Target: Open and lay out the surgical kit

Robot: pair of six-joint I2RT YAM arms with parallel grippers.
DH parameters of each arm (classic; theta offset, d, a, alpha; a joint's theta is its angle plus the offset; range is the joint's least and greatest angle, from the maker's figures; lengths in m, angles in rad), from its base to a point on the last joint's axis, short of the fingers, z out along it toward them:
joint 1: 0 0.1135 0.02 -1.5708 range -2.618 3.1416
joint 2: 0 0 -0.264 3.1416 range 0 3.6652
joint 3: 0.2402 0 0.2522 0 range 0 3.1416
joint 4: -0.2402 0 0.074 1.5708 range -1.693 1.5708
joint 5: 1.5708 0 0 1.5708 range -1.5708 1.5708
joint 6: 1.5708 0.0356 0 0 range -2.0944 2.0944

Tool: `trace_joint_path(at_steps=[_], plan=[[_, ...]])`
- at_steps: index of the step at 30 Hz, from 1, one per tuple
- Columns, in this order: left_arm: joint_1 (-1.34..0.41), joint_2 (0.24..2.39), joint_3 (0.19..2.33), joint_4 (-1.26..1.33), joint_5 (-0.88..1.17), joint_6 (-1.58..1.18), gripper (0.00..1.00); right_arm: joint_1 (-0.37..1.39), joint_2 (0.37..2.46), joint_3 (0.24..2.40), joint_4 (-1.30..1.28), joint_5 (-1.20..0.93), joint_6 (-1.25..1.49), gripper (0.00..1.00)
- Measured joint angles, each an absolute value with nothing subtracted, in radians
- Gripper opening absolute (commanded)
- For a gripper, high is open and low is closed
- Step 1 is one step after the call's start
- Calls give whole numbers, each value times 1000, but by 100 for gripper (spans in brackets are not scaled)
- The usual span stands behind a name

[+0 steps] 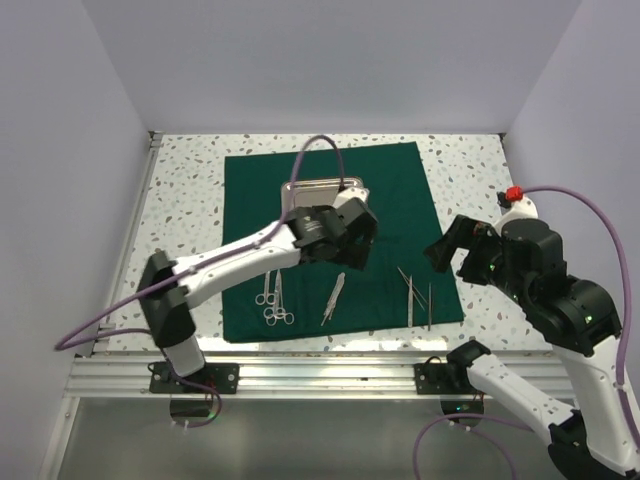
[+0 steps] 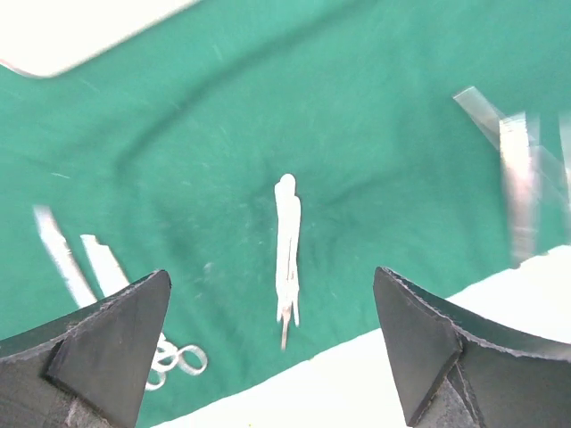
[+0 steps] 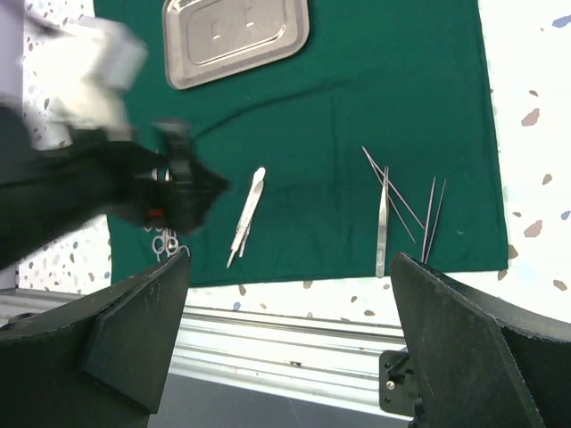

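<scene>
Left end effector (image 2: 270, 294), right end effector (image 3: 290, 263) wide; no view shows whole tray (image 3: 236, 40).

Lab enclosure, plain white walls (image 1: 330, 60), speckled tabletop (image 1: 190, 180), aluminium frame rail (image 1: 320, 375)

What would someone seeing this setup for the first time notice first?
The dark green cloth spread flat, with a shiny steel tray toward its far side. Along its near edge lie ring-handled scissors on the left and slim tweezers on the right. The left pincer hangs open above a lone instrument between them.
</scene>
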State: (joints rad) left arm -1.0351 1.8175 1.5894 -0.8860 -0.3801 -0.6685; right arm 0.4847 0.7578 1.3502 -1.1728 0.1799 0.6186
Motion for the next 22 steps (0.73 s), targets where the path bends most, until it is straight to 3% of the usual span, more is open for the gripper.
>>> trace_joint_path(at_steps=[12,22], plan=[[-919,1049,1569,-888,-601,-517,100,485,749,1332,-1180,191,591,98],[-916,1116,1560,-915,-674,-441,100,485,753,1334,-1147,191,568,98]])
